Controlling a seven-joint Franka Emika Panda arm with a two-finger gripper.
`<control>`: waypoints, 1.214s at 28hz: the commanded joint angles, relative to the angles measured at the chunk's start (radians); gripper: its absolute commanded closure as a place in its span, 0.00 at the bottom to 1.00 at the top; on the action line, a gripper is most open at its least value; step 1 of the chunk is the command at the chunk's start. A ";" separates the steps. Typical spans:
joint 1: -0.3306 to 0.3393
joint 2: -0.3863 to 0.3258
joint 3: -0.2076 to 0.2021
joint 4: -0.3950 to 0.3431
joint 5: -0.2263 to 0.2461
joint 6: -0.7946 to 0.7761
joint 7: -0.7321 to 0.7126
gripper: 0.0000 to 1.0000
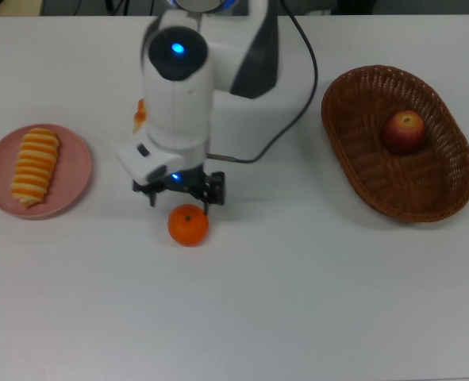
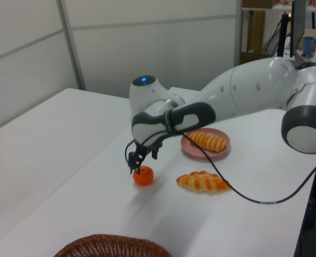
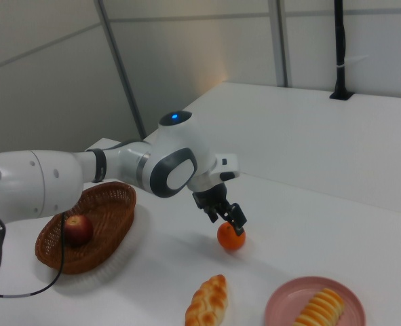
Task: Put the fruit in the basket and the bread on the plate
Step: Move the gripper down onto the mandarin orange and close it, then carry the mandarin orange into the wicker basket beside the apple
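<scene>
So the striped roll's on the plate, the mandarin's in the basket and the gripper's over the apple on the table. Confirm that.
Not quite: the fruits are swapped. The top view shows the apple in the basket and the gripper over the mandarin on the table. The striped roll is on the plate, as you said.

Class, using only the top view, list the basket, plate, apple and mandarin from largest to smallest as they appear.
1. Basket, clearly the largest.
2. Plate.
3. Apple and mandarin: they look nearly the same size here, so no sure order between them.
</scene>
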 commanded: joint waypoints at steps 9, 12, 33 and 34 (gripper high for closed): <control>-0.003 0.131 0.015 0.073 0.012 0.089 0.031 0.01; -0.004 0.134 0.016 0.073 0.010 0.100 0.031 0.52; 0.216 -0.062 0.004 0.083 0.007 -0.115 0.184 1.00; 0.229 -0.062 0.004 0.085 0.007 -0.123 0.192 1.00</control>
